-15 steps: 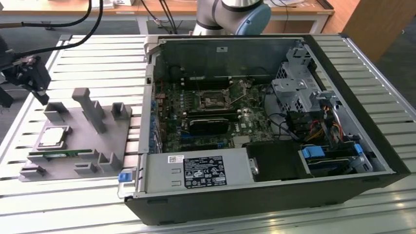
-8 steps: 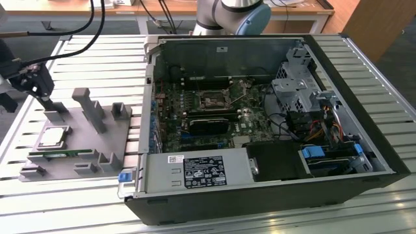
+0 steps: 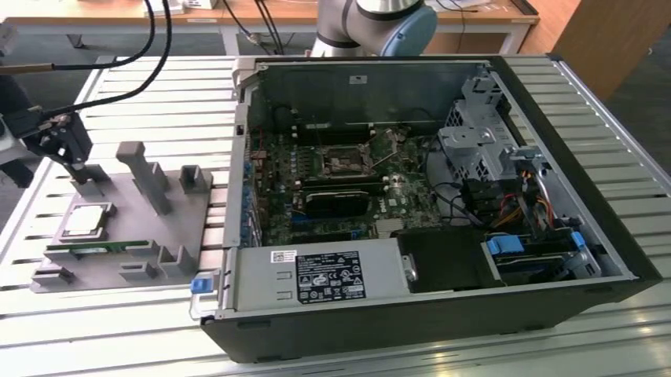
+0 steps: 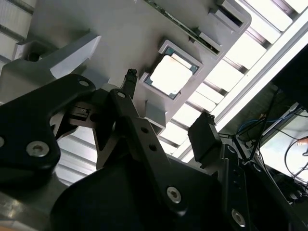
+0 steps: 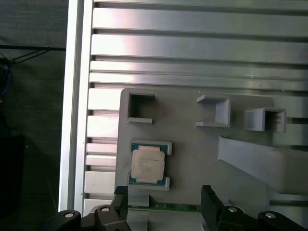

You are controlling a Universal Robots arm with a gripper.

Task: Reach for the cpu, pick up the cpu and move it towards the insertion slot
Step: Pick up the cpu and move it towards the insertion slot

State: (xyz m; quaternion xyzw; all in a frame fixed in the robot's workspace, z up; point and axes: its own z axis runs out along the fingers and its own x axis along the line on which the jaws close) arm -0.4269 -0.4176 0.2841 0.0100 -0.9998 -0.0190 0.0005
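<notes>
exterior overhead; both wrist views share tray (image 5: 192, 168)

The chip (image 5: 147, 163) gleamed silver, thin green rim round it. Its tray (image 5: 192, 159) was plain grey, the gripper (image 5: 163, 197) black. The table (image 5: 192, 48) showed pale metal stripes; the computer case (image 3: 603, 188) was black, its board (image 3: 281, 177) dark green.

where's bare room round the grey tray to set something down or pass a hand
Free: the slatted table nearer the exterior camera than the grey tray and computer case, and the slats beyond the tray. On the tray, the patch between the cpu and the tall posts. Crowded: inside the case, and by the cpu near the open claw.
</notes>
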